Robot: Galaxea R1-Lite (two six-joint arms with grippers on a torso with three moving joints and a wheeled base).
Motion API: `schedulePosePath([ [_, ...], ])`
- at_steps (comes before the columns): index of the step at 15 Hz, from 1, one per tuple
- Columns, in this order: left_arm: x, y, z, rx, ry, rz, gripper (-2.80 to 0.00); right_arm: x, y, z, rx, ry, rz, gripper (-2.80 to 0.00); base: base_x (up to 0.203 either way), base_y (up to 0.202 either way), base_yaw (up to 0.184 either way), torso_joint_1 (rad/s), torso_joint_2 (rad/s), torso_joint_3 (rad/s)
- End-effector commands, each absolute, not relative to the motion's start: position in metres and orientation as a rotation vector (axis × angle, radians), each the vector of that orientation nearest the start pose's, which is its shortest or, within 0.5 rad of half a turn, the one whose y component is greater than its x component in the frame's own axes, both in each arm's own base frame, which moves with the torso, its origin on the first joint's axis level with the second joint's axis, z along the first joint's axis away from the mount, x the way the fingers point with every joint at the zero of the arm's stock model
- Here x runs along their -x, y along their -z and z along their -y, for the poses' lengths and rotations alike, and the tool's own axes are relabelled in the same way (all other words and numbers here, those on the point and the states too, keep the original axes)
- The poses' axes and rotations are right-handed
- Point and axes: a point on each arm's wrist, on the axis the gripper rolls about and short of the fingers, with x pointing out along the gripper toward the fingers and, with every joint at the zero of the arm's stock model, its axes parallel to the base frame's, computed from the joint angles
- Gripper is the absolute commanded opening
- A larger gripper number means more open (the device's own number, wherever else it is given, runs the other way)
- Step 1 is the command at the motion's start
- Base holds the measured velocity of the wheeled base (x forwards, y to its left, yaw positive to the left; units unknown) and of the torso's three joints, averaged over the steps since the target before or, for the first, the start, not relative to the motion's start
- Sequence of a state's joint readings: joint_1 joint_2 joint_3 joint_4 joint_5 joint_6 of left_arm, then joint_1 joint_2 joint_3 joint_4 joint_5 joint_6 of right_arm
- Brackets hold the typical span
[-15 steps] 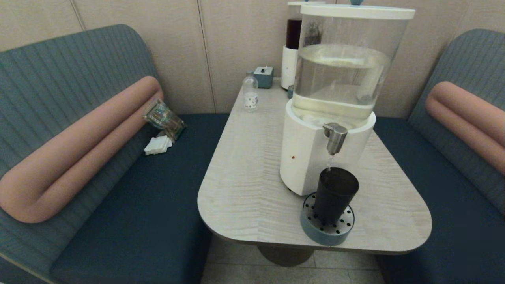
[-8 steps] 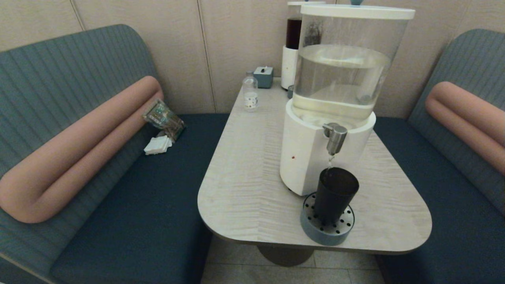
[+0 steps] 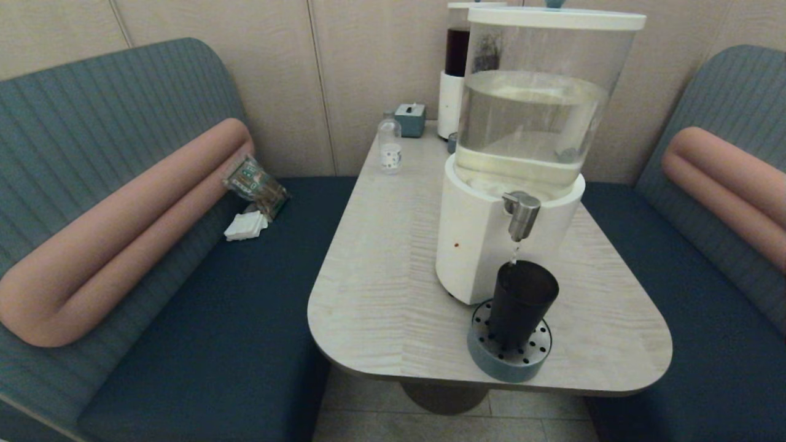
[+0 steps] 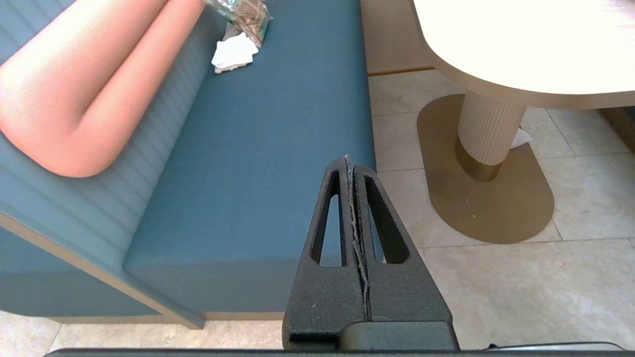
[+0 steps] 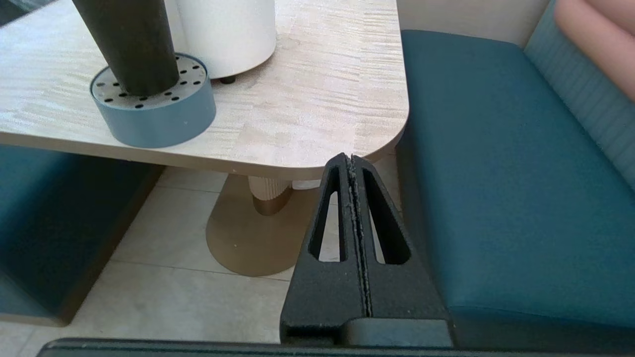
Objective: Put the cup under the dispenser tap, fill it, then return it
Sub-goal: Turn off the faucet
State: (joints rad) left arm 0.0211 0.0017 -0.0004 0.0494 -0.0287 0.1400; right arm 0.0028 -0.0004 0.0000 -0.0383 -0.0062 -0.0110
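Standing cup (image 3: 521,301) under dripping dispenser tap (image 3: 522,214) | tank half-full | both end effectors together

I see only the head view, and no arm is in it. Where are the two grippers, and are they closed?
Observer: The left gripper is shut, low beside the table, over the edge of the left bench seat.
Operator: And the right one?
Observer: The right gripper is shut too, below the table's near corner.
Operator: Is it touching the cup?
Observer: No, the cup stands apart on the drip tray.
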Motion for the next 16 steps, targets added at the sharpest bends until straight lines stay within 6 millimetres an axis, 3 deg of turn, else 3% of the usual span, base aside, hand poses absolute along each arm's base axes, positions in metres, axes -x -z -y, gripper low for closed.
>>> schedulePosePath([
  [1,0.023,-0.071,0.001,-0.143,0.017,-0.049,-2.80,0.022,-0.076,0.000,0.009,0.003,0.026,-2.80,0.000,0.000,0.000,0.000,0.00,0.000],
  [3,0.028,-0.087,0.002,-0.146,0.039,-0.005,-2.80,0.022,-0.076,0.000,0.009,0.003,0.028,-2.80,0.000,0.000,0.000,0.000,0.00,0.000],
  [5,0.038,-0.122,0.003,-0.150,0.093,0.071,-2.80,0.022,-0.076,0.000,0.009,0.003,0.028,-2.80,0.000,0.000,0.000,0.000,0.00,0.000],
  [9,0.028,-0.229,0.006,-0.152,0.246,0.123,-2.80,0.022,-0.076,0.000,0.009,0.003,0.028,-2.80,0.000,0.000,0.000,0.000,0.00,0.000],
  [12,-0.008,-0.302,0.010,-0.051,0.446,0.112,-2.80,0.022,-0.076,0.000,0.009,0.003,0.027,-2.80,0.000,0.000,0.000,0.000,0.00,0.000],
  [14,-0.049,-0.342,0.011,0.091,0.517,0.058,-2.80,0.022,-0.076,0.000,0.009,0.003,0.028,-2.80,0.000,0.000,0.000,0.000,0.00,0.000],
  [16,-0.103,-0.369,0.012,0.204,0.553,-0.006,-2.80,0.022,-0.076,0.000,0.009,0.003,0.027,-2.80,0.000,0.000,0.000,0.000,0.00,0.000],
])
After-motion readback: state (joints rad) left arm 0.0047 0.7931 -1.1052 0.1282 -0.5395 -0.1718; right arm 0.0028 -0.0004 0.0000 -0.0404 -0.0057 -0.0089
